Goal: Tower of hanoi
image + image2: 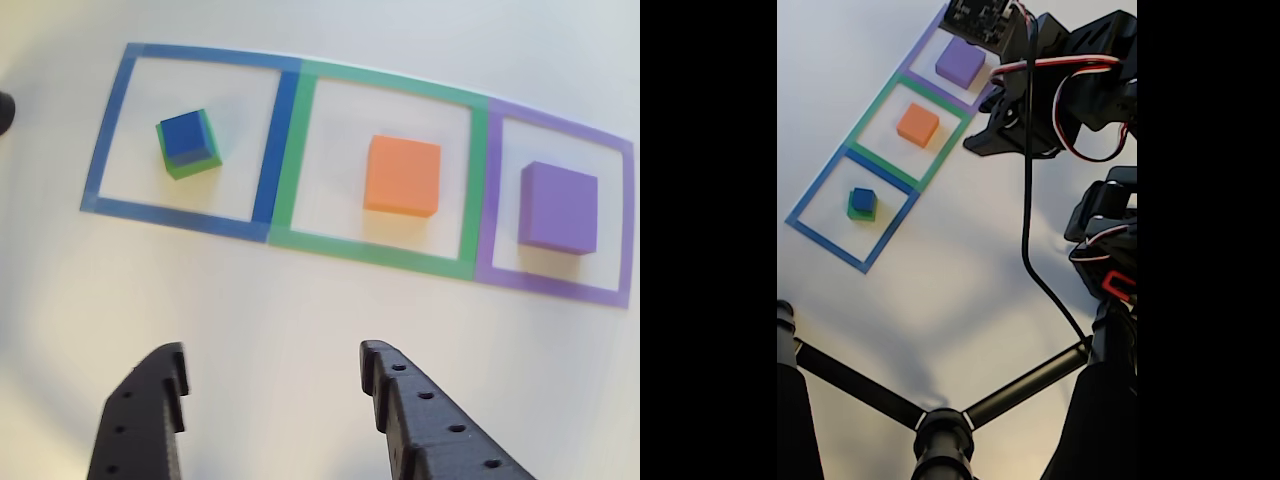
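The small blue cube (pixel 186 135) sits on top of the green cube (pixel 197 166) inside the blue tape square, also seen as blue cube (pixel 863 198) on green cube (pixel 860 213). The orange block (pixel 402 176) (pixel 918 125) lies alone in the green tape square. The purple slab (pixel 558 207) (pixel 960 63) lies in the purple tape square. My gripper (pixel 273 355) is open with nothing between its black fingers, raised over the white table nearer than the squares. In the fixed view the gripper (pixel 980 125) hangs just right of the orange block's square.
Three tape squares lie in a row: blue (pixel 270 150), green (pixel 478 190), purple (pixel 625 220). In the fixed view a black stand with angled rods (pixel 940 425) crosses the bottom. A black cable (pixel 1028 200) hangs from the arm (pixel 1090 80) at the right.
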### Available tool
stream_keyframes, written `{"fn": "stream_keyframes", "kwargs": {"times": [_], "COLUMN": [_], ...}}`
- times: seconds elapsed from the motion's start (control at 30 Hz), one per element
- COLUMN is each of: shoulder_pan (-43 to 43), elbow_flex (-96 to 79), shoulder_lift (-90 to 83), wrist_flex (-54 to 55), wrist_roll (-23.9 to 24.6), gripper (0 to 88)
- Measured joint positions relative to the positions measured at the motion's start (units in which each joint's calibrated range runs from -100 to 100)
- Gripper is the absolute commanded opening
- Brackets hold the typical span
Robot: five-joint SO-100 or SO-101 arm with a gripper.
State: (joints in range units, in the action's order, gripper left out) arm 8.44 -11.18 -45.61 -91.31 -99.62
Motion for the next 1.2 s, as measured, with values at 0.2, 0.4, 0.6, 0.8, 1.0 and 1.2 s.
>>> {"fn": "stream_keyframes", "kwargs": {"times": [0.2,0.4,0.6,0.8,1.0,1.2], "shoulder_pan": [0.3,1.2,2.7,2.7,3.1,5.09], "elbow_flex": [-16.68,-33.02,-46.52,-58.13,-68.1,-72.66], "shoulder_lift": [-6.56,-11.94,-12.02,-7.57,-3.03,1.35], "wrist_flex": [13.4,27.59,46.25,66.67,86.2,98.56], "wrist_roll": [0.0,0.0,-0.38,-0.38,0.0,0.0], "gripper": [35.4,40.7,42.7,43.6,45.2,45.4]}}
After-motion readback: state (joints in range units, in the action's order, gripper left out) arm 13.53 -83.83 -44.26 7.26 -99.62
